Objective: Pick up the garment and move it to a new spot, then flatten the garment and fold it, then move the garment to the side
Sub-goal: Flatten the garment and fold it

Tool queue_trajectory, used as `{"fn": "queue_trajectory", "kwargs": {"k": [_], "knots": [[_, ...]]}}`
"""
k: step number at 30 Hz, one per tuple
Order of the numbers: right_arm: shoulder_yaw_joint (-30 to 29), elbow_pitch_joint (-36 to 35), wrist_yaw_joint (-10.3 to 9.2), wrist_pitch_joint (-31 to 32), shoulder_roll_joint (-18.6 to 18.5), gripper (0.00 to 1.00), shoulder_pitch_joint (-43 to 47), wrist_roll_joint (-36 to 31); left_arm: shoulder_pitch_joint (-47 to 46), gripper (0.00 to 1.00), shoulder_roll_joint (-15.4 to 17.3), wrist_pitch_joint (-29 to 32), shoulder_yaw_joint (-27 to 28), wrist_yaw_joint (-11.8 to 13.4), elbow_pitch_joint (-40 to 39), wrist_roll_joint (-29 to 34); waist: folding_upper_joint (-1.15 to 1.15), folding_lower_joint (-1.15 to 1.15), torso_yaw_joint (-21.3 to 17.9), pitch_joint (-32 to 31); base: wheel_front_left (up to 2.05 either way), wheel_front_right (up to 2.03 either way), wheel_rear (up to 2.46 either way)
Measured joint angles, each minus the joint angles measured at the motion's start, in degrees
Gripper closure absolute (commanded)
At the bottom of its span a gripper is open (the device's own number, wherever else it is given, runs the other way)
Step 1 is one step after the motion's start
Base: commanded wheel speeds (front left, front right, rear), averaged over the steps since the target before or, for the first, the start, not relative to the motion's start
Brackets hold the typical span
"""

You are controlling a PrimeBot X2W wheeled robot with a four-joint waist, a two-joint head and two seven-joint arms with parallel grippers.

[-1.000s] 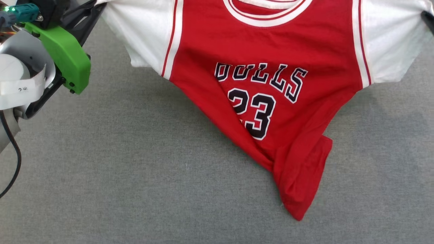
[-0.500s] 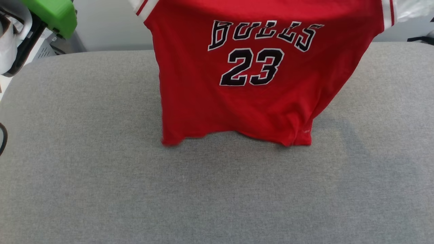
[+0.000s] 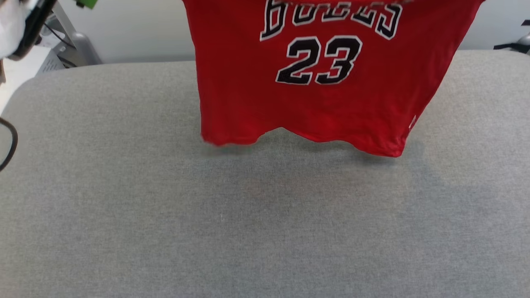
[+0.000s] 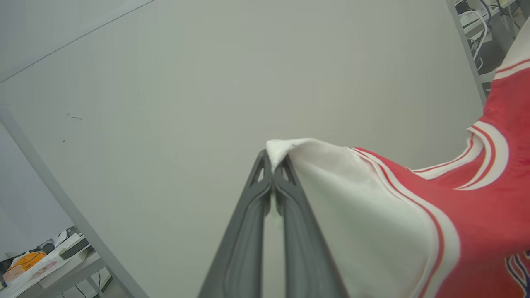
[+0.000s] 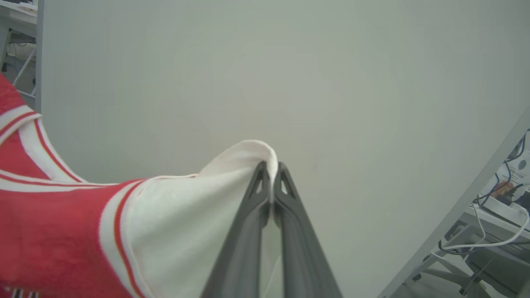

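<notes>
The garment (image 3: 319, 82), a red jersey printed "BULLS 23", hangs in the air above the grey padded table (image 3: 207, 231), its hem just clear of the cloth surface. In the left wrist view my left gripper (image 4: 273, 163) is shut on the tip of one white sleeve of the garment (image 4: 372, 198). In the right wrist view my right gripper (image 5: 271, 169) is shut on the tip of the other white sleeve of the garment (image 5: 186, 215). The shirt is stretched between the two grips, with the striped collar sagging in the middle. Its upper part is cut off in the head view.
A pale wall (image 3: 132, 37) stands behind the table's far edge. Part of my left arm (image 3: 16, 25) and a black cable (image 3: 10, 145) show at the left edge. Benches with equipment and wires (image 5: 497, 207) stand off to the sides.
The garment has been lifted off the table and now hangs freely with its hem straightened out. The head view has tilted up, bringing the table's far edge and the wall into sight.
</notes>
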Motion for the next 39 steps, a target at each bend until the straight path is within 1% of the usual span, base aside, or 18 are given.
{"fn": "queue_trajectory", "kwargs": {"k": [5, 9, 17, 25, 30, 32, 36, 39], "knots": [[2.1, 5.6, 0.0, 0.9, 1.8, 1.0, -6.5, -1.5, -3.2, 1.0, -1.2, 0.9, 1.1, 0.6, 1.2, 0.1, 0.0, 0.0, -0.2, 2.7, 0.0, 0.0, 0.0], [4.0, 10.6, 0.0, 0.7, 3.6, 1.0, -13.7, -3.2, -7.8, 1.0, -2.5, 1.7, 1.8, 0.6, 3.5, 1.8, 0.0, 0.0, -0.4, 5.9, 0.0, 0.0, 0.0], [3.9, 21.8, 0.0, -3.7, 7.4, 1.0, -28.4, -6.4, -17.2, 1.0, -6.3, 0.1, 4.3, 1.0, 7.7, 4.3, 0.0, 0.01, -0.7, 13.1, 0.0, 0.0, 0.0], [3.2, 31.3, -0.01, -9.6, 11.8, 1.0, -38.9, -10.3, -22.9, 1.0, -7.7, -1.4, 5.6, 1.1, 10.0, 6.0, 0.0, 0.01, -0.8, 19.5, 0.0, 0.0, 0.0], [3.4, 35.4, 0.0, -12.6, 14.6, 1.0, -41.4, -11.3, -25.1, 1.0, -8.1, -3.0, 5.6, -0.3, 13.7, 6.6, 0.0, 0.01, -1.2, 22.4, 0.0, 0.0, 0.0], [4.3, 36.5, 0.0, -13.5, 15.7, 1.0, -41.4, -11.3, -25.1, 1.0, -8.5, -3.6, 5.3, -1.4, 15.7, 6.5, 0.0, 0.01, -1.4, 23.3, 0.0, 0.0, 0.0], [6.0, 38.1, 0.0, -15.1, 17.0, 1.0, -40.6, -11.0, -24.7, 1.0, -9.2, -5.5, 5.0, -2.8, 19.1, 5.9, 0.0, 0.02, -1.8, 24.1, 0.0, 0.0, 0.0], [7.4, 39.1, 0.0, -16.4, 17.5, 1.0, -38.6, -9.5, -23.2, 1.0, -9.8, -6.9, 4.8, -4.2, 21.6, 5.6, 0.0, 0.01, -1.8, 23.8, 0.0, 0.0, 0.0]]}}
